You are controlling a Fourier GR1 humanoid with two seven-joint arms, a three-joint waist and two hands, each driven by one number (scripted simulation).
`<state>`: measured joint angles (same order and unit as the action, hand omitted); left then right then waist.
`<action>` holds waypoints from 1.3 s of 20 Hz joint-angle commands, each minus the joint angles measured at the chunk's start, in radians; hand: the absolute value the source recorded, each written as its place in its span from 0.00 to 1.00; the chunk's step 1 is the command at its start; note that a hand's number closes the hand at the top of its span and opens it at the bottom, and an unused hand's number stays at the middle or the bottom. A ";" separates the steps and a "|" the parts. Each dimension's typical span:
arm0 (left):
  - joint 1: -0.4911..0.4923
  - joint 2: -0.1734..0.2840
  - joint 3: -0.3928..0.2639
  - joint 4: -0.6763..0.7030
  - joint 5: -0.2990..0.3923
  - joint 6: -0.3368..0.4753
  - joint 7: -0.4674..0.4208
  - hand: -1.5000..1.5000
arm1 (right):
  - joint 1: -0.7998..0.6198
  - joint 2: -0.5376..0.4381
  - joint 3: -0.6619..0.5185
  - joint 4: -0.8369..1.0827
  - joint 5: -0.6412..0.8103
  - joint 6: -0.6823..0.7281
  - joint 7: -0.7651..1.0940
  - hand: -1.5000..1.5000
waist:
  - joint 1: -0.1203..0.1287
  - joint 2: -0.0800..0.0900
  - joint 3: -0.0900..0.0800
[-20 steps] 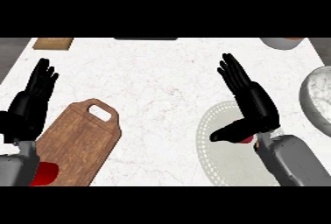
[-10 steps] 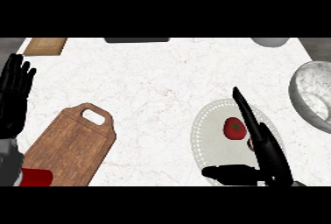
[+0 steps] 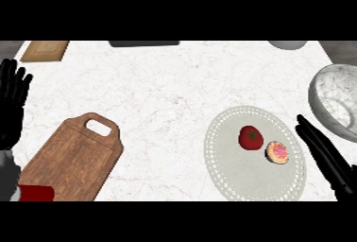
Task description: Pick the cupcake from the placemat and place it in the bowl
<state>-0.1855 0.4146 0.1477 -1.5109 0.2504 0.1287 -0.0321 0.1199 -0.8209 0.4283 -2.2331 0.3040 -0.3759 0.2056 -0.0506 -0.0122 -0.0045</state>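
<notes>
The cupcake [image 3: 277, 151] lies on the pale oval placemat [image 3: 244, 182], toward its right side, showing pink frosting on top; just to its left, almost touching, sits a red tomato [image 3: 250, 137] with a green stem. The placemat has a dotted border and lies on the white marble counter [image 3: 167, 90], right of centre.

The right hand [image 3: 326, 158] comes in from the lower right corner, seen edge-on; its fingers are straight and held close together, pointing up and to the left, with the tips just off the placemat's right rim; it holds nothing and is near the cupcake but apart from it. Beyond the fingertips, at the right edge of the view, stands the grey speckled bowl [image 3: 333, 101], partly cut off by the frame, close to the placemat's upper right rim.

The left hand [image 3: 12, 104] rests at the left edge, fingers up and spread, holding nothing. Below and to its right lies a wooden cutting board [image 3: 70, 163] with a handle hole at its upper end; a small red object [image 3: 35, 193] shows at the board's lower left corner, too cut off to name.

Along the far edge of the counter sit a tan mat [image 3: 45, 50] at the left, a dark flat object [image 3: 144, 43] in the middle, and a grey rounded object [image 3: 287, 45] at the right, all cropped.
</notes>
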 commanded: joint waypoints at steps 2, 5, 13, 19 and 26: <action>-0.003 -0.009 0.000 0.011 -0.001 -0.004 -0.011 0.50 | 0.074 -0.239 -0.095 -0.130 -0.012 0.184 0.225 0.00 | 0.002 0.004 -0.001; -0.009 -0.006 -0.006 -0.034 0.008 -0.011 0.016 0.50 | 0.066 -0.314 -0.133 -0.188 -0.092 0.298 0.340 0.00 | 0.031 0.007 0.001; 0.006 -0.024 -0.009 -0.034 -0.005 -0.031 -0.002 0.50 | 0.028 -0.375 -0.164 -0.201 -0.225 0.514 0.466 0.00 | 0.054 0.012 0.004; -0.004 -0.034 0.016 0.046 -0.024 -0.062 -0.060 0.50 | 0.010 -0.304 -0.258 -0.135 -0.243 0.637 0.448 0.00 | 0.052 0.013 0.004; -0.096 -0.055 0.013 0.039 -0.036 -0.041 0.033 0.50 | -0.003 -0.152 -0.213 -0.071 -0.133 0.730 0.436 0.00 | 0.050 0.013 0.004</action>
<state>-0.2405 0.3748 0.1537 -1.5026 0.2150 0.0911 -0.0104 0.1590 -1.0479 0.1866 -2.3304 0.1375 0.3002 0.6140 -0.0032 -0.0005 0.0002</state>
